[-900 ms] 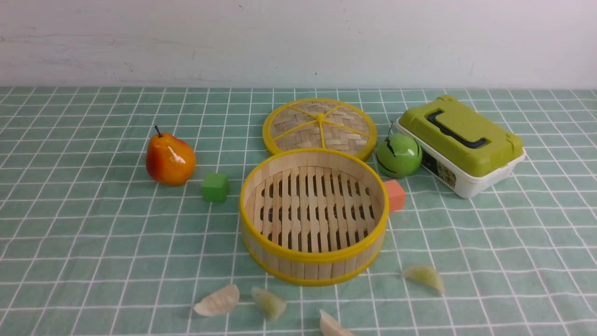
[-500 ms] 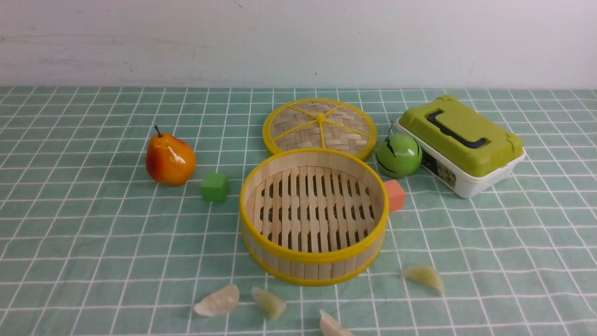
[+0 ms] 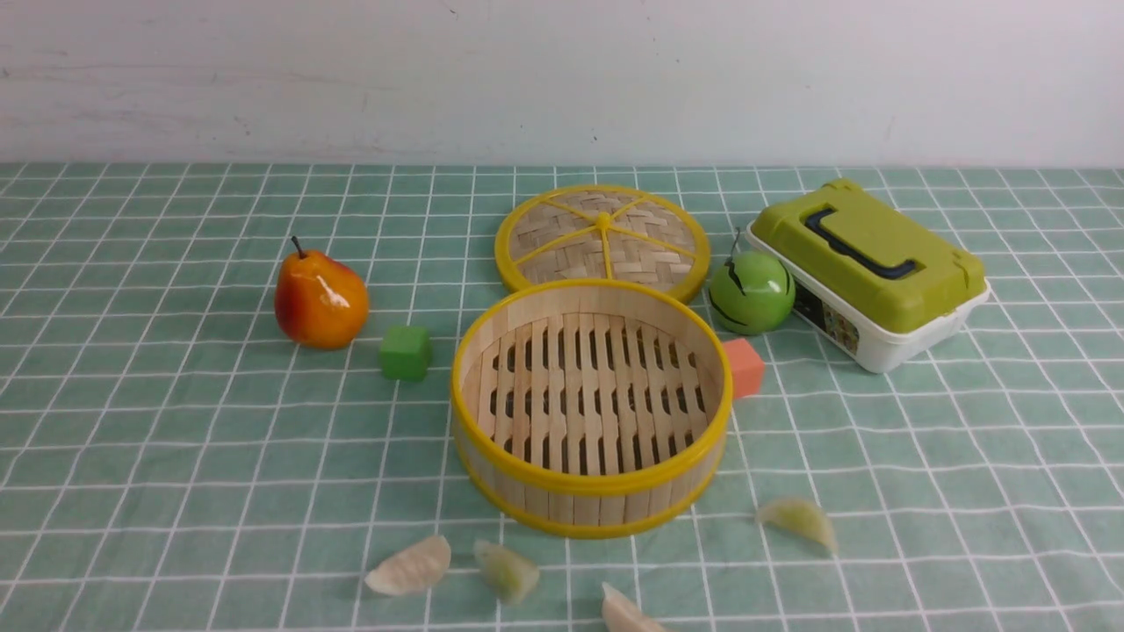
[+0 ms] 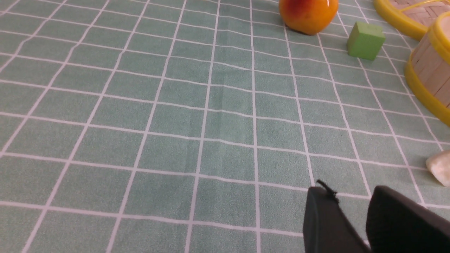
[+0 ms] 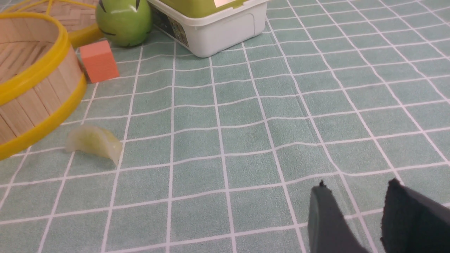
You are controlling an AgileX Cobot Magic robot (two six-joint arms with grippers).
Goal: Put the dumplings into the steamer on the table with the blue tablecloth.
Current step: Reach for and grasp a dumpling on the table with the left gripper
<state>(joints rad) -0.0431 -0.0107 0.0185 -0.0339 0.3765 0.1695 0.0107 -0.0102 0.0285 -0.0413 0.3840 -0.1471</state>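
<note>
The bamboo steamer (image 3: 590, 505) stands empty mid-table on the blue tablecloth (image 3: 176, 439). Several pale dumplings lie in front of it: one cream (image 3: 409, 566), one greenish (image 3: 507, 570), one at the frame's lower edge (image 3: 625, 613), one to the right (image 3: 799, 520). Neither arm shows in the front view. My left gripper (image 4: 351, 191) hovers open over bare cloth, a dumpling (image 4: 439, 167) off to its side and the steamer wall (image 4: 430, 73) beyond. My right gripper (image 5: 357, 186) is open too, empty, well apart from the greenish dumpling (image 5: 95, 142) beside the steamer (image 5: 38, 95).
The woven lid (image 3: 602, 237) lies behind the steamer. A pear (image 3: 320, 300) and green cube (image 3: 406, 352) sit to the left. An orange cube (image 3: 745, 367), green apple (image 3: 752, 291) and green-lidded box (image 3: 869, 272) sit to the right.
</note>
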